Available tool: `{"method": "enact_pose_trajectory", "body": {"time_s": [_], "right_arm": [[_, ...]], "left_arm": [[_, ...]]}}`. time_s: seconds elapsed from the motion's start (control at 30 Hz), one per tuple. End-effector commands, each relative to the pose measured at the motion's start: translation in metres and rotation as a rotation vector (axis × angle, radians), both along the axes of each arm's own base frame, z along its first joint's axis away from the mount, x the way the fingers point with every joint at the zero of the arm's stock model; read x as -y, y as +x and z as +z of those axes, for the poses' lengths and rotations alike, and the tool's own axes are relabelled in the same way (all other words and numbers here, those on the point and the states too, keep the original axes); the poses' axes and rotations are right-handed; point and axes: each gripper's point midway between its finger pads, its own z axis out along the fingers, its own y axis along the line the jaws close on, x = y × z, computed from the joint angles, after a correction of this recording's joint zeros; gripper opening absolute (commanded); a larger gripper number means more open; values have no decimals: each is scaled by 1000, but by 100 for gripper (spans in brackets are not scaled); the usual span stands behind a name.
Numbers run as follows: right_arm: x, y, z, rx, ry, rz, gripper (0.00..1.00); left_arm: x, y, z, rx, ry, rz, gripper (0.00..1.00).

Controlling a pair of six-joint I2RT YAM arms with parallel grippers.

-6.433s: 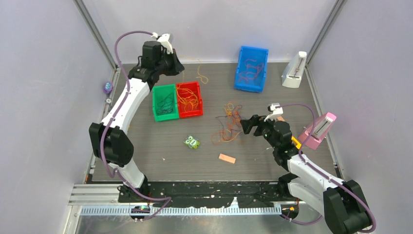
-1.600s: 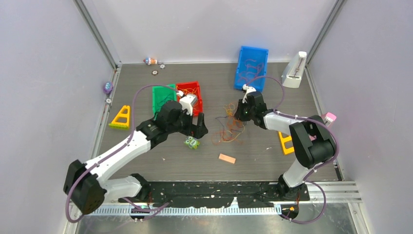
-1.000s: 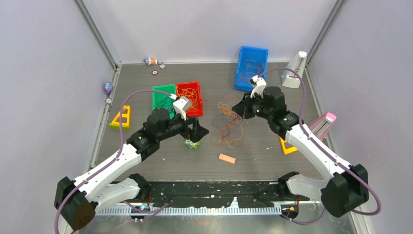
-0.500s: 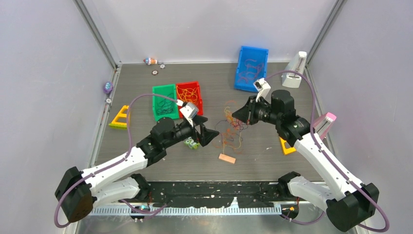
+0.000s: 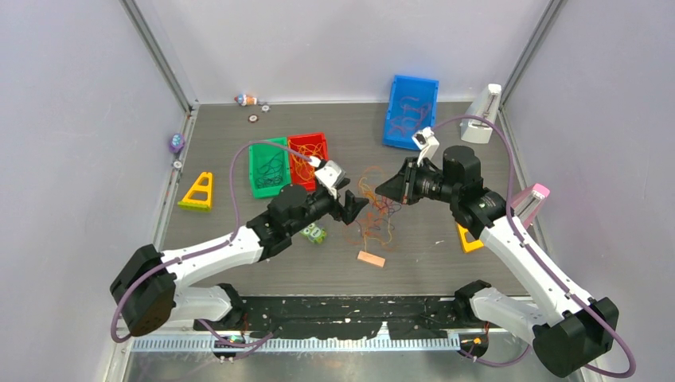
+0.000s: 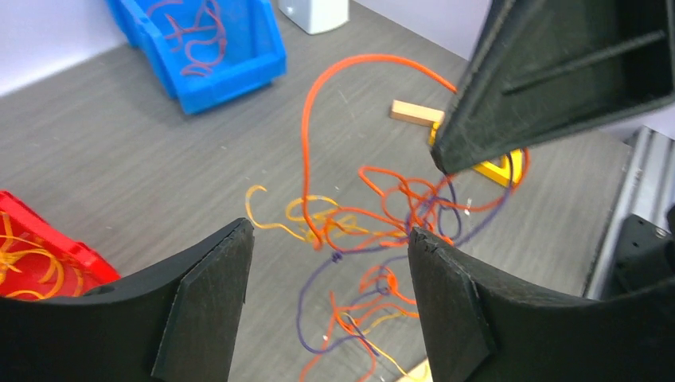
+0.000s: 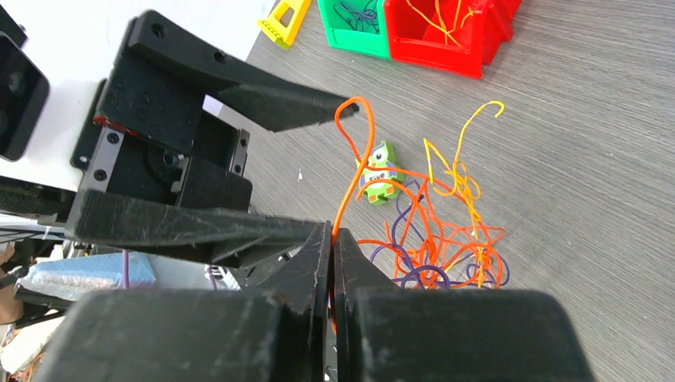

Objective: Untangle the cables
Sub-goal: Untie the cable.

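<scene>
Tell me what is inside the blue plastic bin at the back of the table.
Loose thin red cable strands lie in the blue plastic bin. Its front wall hides part of the floor from the left wrist camera.

Orange, purple cables (image 5: 374, 216); blue bin (image 5: 402, 143), red bin (image 5: 306, 138), green bin (image 5: 267, 191)

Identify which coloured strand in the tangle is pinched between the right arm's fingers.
The bright orange strand, which rises in a tall loop to the shut right fingers. The purple strands and yellow strands lie loose in the pile.
</scene>
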Motion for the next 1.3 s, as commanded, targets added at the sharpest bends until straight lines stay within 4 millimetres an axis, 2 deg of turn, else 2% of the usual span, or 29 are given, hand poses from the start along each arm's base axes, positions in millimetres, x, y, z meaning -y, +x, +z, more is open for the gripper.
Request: {"method": "enact_pose_trajectory", "body": {"time_s": [0.0, 0.2, 0.3, 0.47, 0.5, 0.53, 0.6, 0.63, 0.8, 0.93, 1.03, 1.07, 1.1, 1.13, 1.17, 1.27], "right_arm": [[-5, -3, 27, 71, 42, 40, 6], [-7, -11, 17, 66, 47, 78, 6], [-9, -17, 12, 58, 50, 110, 6], [-12, -35, -7, 31, 34, 171, 6], [-15, -41, -10, 30, 31, 188, 6], [-16, -44, -18, 18, 21, 195, 6], [-18, -49, -30, 5, 0, 208, 6], [-19, -52, -38, -7, -13, 213, 6], [-9, -36, -60, 12, -86, 118, 22], [0, -21, -73, 48, -133, 29, 41], [7, -16, -89, 51, -152, -20, 65], [8, -11, -88, 69, -148, -43, 69], [10, -13, -97, 58, -154, -52, 77], [11, -9, -96, 78, -147, -66, 80], [12, -11, -103, 71, -151, -71, 85], [12, -7, -106, 98, -138, -87, 88]], "left_arm": [[-1, 24, 50, 126, -49, 97, 71], [2, 31, 51, 78, -62, 126, 69], [2, 32, 44, 59, -73, 137, 68], [0, 22, 31, 76, -115, 102, 62], [0, 17, 26, 76, -127, 84, 57], [0, 14, 22, 81, -138, 70, 45], [-2, 11, 12, 84, -127, 60, 7], [-3, 10, 8, 86, -112, 58, 0], [-17, 11, 14, 119, -93, 105, 0], [-25, 8, 23, 116, -54, 115, 0], [-33, 4, 25, 92, -47, 126, 0], [-36, 2, 27, 82, -46, 132, 0], [-38, 0, 27, 73, -37, 132, 0], [-40, -2, 27, 64, -29, 132, 0], [-43, -3, 28, 55, -24, 136, 0], [-48, -5, 28, 33, -2, 146, 0]]}}
